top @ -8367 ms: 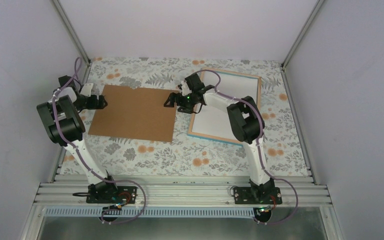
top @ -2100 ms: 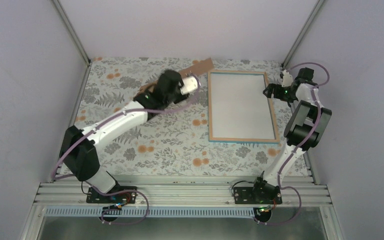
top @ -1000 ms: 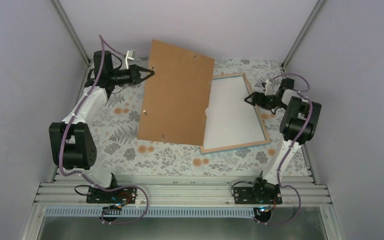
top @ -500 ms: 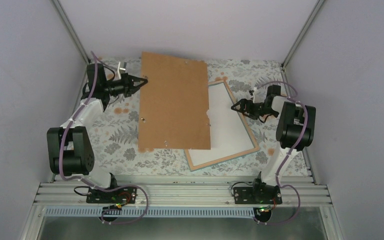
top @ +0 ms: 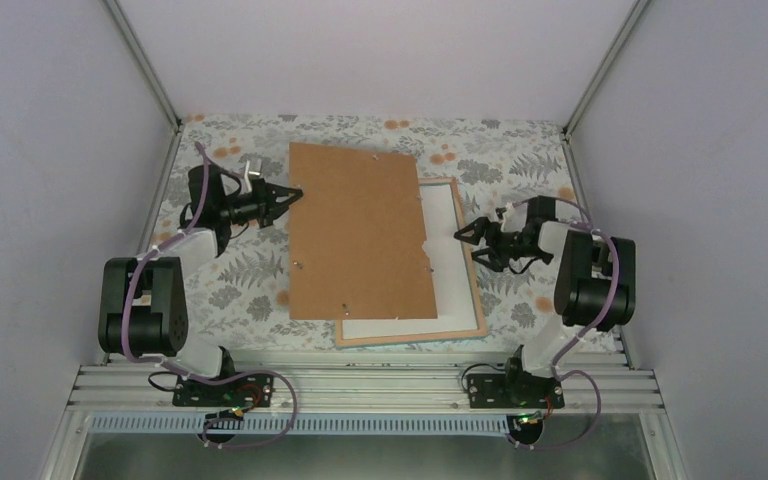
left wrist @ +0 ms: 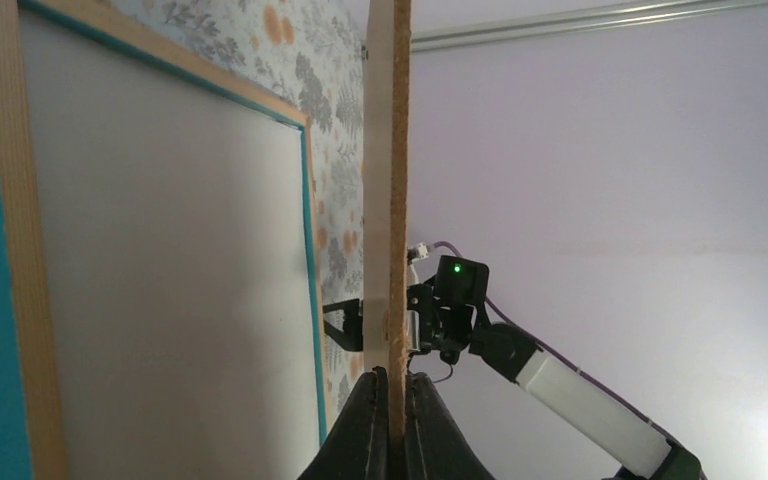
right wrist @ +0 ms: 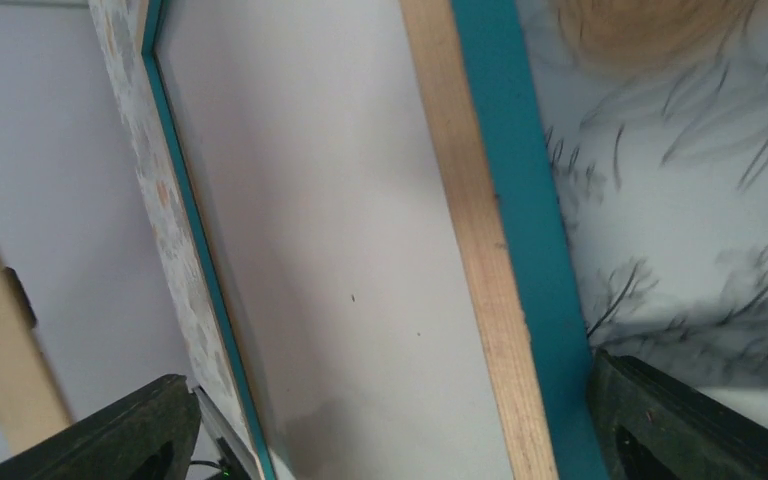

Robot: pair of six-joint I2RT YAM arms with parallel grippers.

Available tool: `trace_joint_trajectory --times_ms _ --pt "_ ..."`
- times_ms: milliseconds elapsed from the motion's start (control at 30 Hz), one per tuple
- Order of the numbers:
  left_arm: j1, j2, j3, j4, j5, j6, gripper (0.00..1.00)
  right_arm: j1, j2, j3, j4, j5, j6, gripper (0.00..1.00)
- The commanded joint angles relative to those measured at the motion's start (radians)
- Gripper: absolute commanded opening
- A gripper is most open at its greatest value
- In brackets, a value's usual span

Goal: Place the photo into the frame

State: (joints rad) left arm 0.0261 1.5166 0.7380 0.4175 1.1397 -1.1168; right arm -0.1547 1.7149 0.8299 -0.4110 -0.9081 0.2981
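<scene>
Floral-patterned table covers the whole workspace, both arms reaching in from the near edge; plain brown backing board is the biggest item, sits mid-table, lifted clear of the cloth and seen edge-on in the left wrist view with a gap between it and what lies under it; from above it covers the left part of the frame, which lies flat on the cloth right of centre, wood-coloured rim up, turquoise outer edge showing, pale inner panel visible along its right side and near end, near edge close to the table front; left gripper comes in from the left and is clamped tight on the board's left edge, fingers pinched on either side of the thin board; right gripper is at the frame's right rim, jaws spread wide, that rim running between the two fingers in the right wrist view, holding nothing, contact with the rim can't be told
</scene>
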Motion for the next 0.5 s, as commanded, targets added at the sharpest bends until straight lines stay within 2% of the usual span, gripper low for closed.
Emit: trace_joint_trajectory --times_ms 0,300,467 --pt "-0.027 -0.006 -0.050 0.220 -0.023 -0.075 0.02 0.035 -0.041 -0.098 0.061 -0.019 0.195 0.98" --pt "-0.089 0.096 -0.054 0.183 -0.064 0.076 0.02 0.040 -0.071 -0.118 0.106 -0.067 0.213 1.00" --pt "-0.107 0.193 -0.026 0.246 -0.084 0.038 0.02 0.040 -0.067 -0.114 0.101 -0.063 0.205 0.99"
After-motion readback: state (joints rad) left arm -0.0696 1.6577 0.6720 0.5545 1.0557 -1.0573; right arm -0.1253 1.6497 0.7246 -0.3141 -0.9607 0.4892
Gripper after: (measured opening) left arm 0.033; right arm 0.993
